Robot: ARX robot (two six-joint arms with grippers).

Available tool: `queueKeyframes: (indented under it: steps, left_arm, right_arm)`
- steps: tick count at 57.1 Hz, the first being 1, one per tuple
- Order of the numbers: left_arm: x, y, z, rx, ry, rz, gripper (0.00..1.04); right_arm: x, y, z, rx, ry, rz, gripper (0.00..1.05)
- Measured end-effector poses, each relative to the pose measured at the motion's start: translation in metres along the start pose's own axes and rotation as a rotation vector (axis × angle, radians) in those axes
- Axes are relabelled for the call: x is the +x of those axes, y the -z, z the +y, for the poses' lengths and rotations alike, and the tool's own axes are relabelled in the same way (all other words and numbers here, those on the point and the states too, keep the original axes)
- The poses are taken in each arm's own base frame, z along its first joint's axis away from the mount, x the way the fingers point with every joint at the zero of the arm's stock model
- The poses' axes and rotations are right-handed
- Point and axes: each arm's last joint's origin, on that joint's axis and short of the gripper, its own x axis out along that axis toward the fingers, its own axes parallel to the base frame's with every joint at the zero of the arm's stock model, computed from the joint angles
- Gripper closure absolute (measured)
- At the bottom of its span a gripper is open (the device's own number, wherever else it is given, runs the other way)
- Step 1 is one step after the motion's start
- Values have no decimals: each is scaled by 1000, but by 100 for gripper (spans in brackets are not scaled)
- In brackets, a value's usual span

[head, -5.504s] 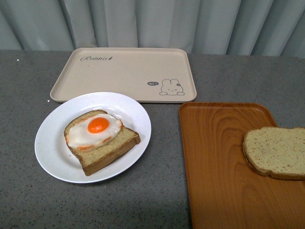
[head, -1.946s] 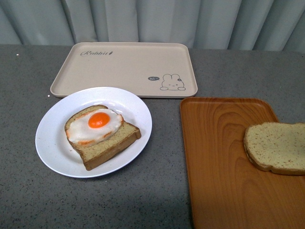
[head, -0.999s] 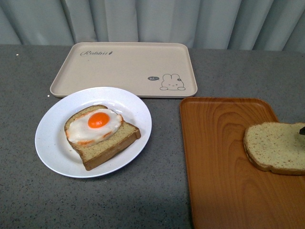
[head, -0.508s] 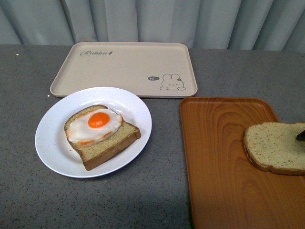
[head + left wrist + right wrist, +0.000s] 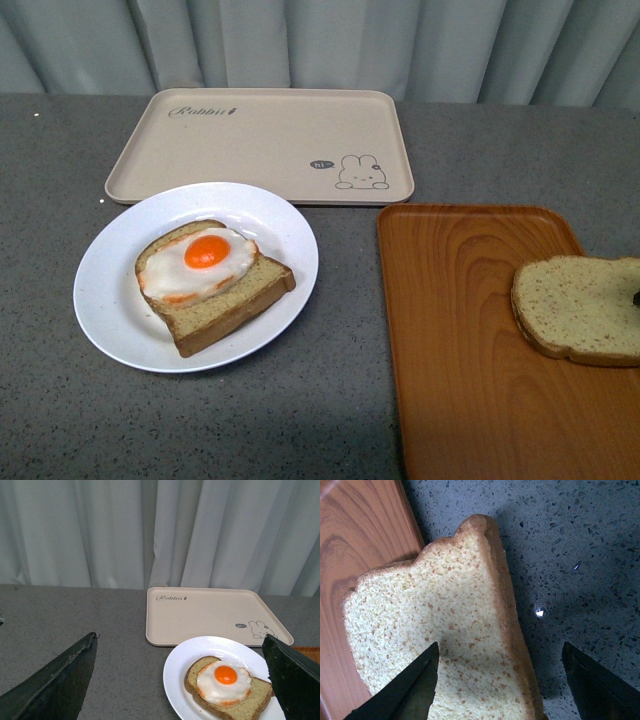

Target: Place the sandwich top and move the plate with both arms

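The sandwich top (image 5: pixel 580 308) is a plain speckled bread slice lying on the right side of the orange-brown wood-grain tray (image 5: pixel 470 340), partly overhanging its edge onto the counter in the right wrist view (image 5: pixel 440 645). My right gripper (image 5: pixel 500 685) is open just above it, one finger over the bread and one over the counter beside its crust; only a dark tip shows in the front view (image 5: pixel 636 297). The white plate (image 5: pixel 110 300) holds a bread slice with a fried egg (image 5: pixel 205 265). My left gripper (image 5: pixel 182 680) is open, raised well back from the plate (image 5: pixel 175 670).
A beige rabbit-print tray (image 5: pixel 260 145) lies behind the plate, near the grey curtain. The counter (image 5: pixel 330 400) is grey speckled stone. The wood-grain tray runs off the front and right edges of the front view.
The right gripper's dark tip came in at the right edge over the plain slice and now shows smaller. The plate, egg bread and trays have not moved in the last two seconds.
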Motion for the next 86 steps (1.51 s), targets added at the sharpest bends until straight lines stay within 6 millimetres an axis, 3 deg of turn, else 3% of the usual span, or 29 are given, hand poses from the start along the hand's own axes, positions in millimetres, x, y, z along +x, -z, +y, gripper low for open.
queueKeyframes:
  steps: [6, 22, 39, 53, 60, 68, 75, 86]
  left_arm:
    - [0, 0, 0, 0, 0, 0, 6]
    - [0, 0, 0, 0, 0, 0, 6]
    - [0, 0, 0, 0, 0, 0, 6]
    - [0, 0, 0, 0, 0, 0, 6]
    - [0, 0, 0, 0, 0, 0, 6]
    - [0, 0, 0, 0, 0, 0, 6]
    - [0, 0, 0, 0, 0, 0, 6]
    - [0, 0, 0, 0, 0, 0, 6]
  right_arm:
    - [0, 0, 0, -3, -6, 2, 66]
    - [0, 0, 0, -3, -6, 2, 104]
    - [-6, -1, 4, -12, -39, -16, 103]
    - [-30, -2, 20, -46, -111, -73, 103]
    - [-54, -9, 44, -99, -186, -145, 103]
    - [-82, -17, 102, -232, -317, -224, 103]
    - [-76, -16, 141, -305, -392, -214, 103]
    - [-40, -3, 202, -379, -505, -122, 103]
